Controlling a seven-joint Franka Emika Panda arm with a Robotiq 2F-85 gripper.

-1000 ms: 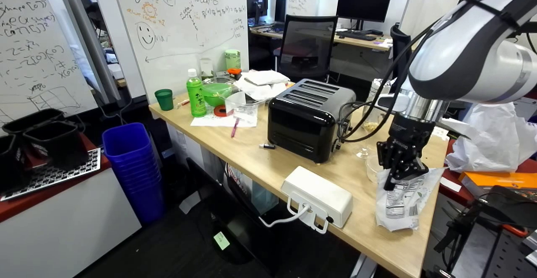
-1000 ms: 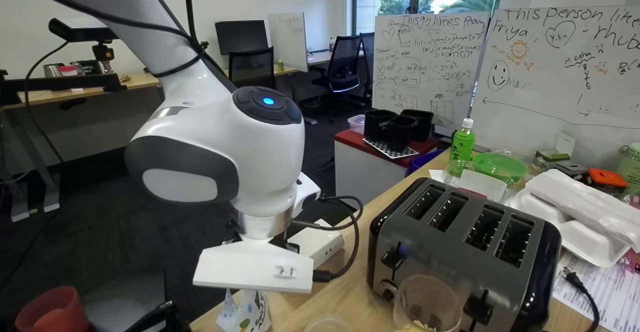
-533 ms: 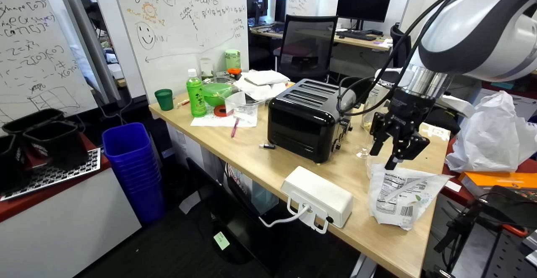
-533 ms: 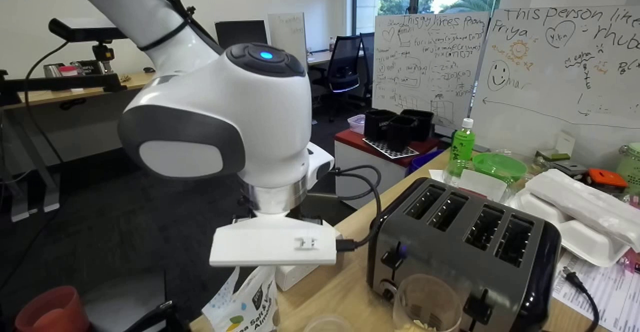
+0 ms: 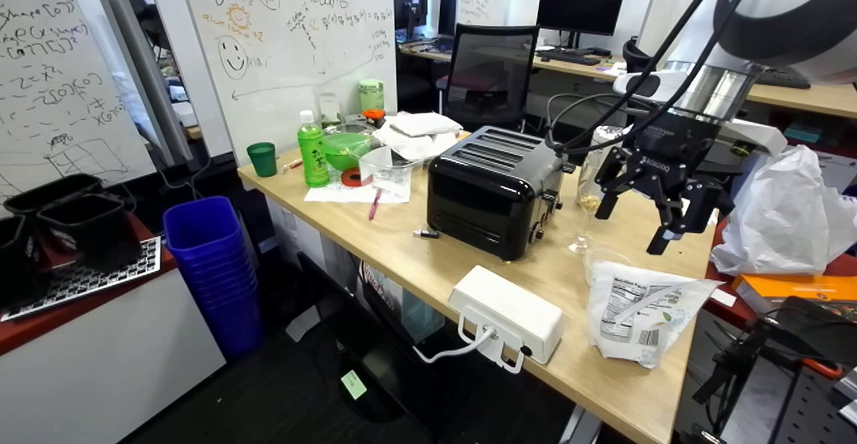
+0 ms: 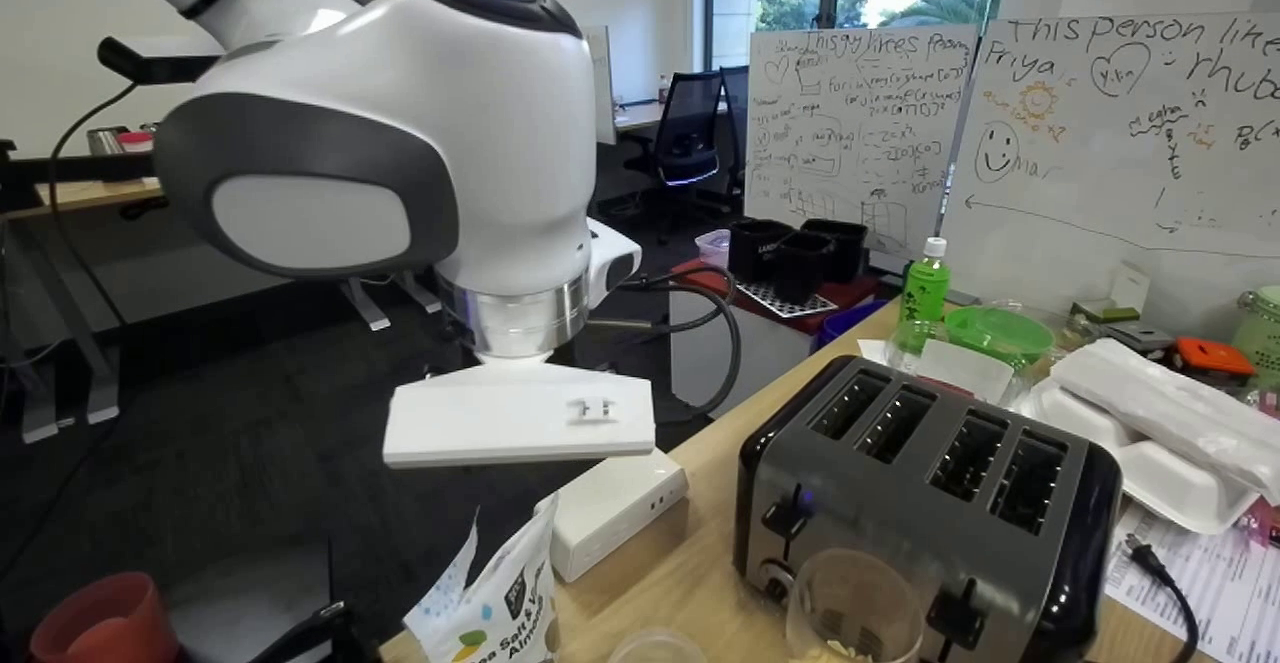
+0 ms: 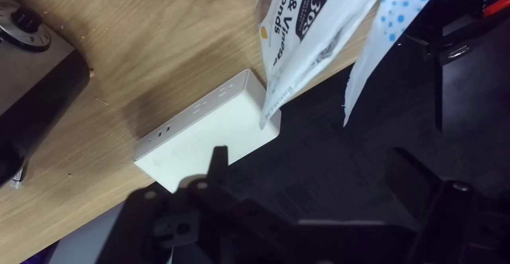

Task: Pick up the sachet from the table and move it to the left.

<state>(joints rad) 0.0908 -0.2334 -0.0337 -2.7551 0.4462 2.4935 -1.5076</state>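
The white sachet (image 5: 639, 317) stands tilted, its flared top upward, on the light wood table (image 5: 622, 394) near the corner. Its grey printed label faces out in an exterior view. Only its top part shows in the exterior view with the large arm, where the sachet (image 6: 500, 603) is cut off by the frame's lower edge. From the wrist, the sachet (image 7: 306, 21) lies beyond the fingertips, its mouth gaping apart. My gripper (image 5: 633, 226) hangs above and behind the sachet, apart from it. Its jaws are spread wide in the wrist view, with nothing between the fingers (image 7: 218, 162).
A white power box (image 5: 507, 313) is fixed at the table's front edge, beside the sachet. The black toaster (image 5: 472, 206) stands further back. Close behind the sachet are a clear plastic bowl (image 5: 608, 258) and a stemmed glass (image 5: 581, 240). A puffy white bag (image 5: 780, 216) sits beyond the right edge.
My gripper has opened and let go of the sachet, then risen away from it. The sachet has spread out and stayed standing on the table.
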